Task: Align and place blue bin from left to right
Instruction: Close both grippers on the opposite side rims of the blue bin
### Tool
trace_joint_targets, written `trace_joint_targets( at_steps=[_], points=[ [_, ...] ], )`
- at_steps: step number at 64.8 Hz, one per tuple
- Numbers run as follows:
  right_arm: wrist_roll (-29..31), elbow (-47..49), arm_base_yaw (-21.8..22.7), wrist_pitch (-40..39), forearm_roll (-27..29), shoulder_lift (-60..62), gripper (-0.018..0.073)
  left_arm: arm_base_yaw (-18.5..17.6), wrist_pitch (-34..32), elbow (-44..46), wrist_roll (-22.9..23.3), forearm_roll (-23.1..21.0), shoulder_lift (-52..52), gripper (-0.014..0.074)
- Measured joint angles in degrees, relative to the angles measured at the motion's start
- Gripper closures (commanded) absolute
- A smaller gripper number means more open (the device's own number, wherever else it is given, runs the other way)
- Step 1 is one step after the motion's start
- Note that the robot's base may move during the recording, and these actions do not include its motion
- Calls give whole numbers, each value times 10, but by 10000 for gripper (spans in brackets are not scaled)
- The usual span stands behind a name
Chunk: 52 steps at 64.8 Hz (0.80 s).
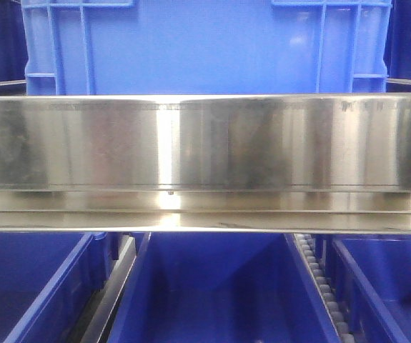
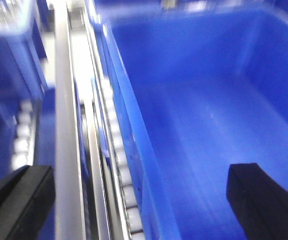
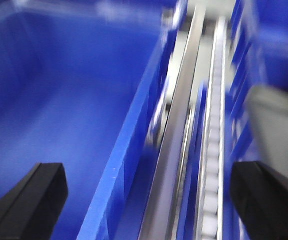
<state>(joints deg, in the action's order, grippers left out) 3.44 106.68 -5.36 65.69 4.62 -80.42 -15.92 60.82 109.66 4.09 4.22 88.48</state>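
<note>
Blue bin (image 1: 205, 46), the pale sky-coloured one with ribs near its corners, stands on the upper level in the front view. It is centred, and its lower wall is hidden behind a wide shiny steel beam (image 1: 205, 143) that runs across the whole picture. Below the beam are three darker bins side by side: the left bin (image 1: 26, 286), the middle bin (image 1: 219, 286) and the right bin (image 1: 398, 286). A roller track (image 1: 319, 286) runs between the middle and right ones.

Neither arm shows in the front view. In the blurred left wrist view the left gripper (image 2: 138, 175) is spread wide with nothing between its black fingers (image 2: 18, 200). One finger is over a metal rail (image 2: 63, 125) and the other over the inside of a deep bin (image 2: 209, 100). The bin's near wall and a row of rollers (image 2: 116, 150) lie between them.

The right gripper (image 3: 144, 172) is likewise spread wide and holds nothing. Its fingers (image 3: 33, 200) straddle the wall of a dark bin (image 3: 58, 100), a slanting rail (image 3: 176, 150) and a white roller strip (image 3: 211, 175). I cannot tell whether either finger touches anything.
</note>
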Motion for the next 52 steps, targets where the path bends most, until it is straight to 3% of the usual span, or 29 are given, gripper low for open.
trace_joint_targets(
  at_steps=[16,32,52],
  points=[
    [-22,165,-39,42,-4,-153,-9,0,85,125,5,0,125,-5],
    [-46,182,-44,47,-37,-230,-9,0,95,232,5,6,195,-5],
    [-47,183,-44,49,-38,-275,-9,-2,96,244,6,1,245,-5]
  ],
)
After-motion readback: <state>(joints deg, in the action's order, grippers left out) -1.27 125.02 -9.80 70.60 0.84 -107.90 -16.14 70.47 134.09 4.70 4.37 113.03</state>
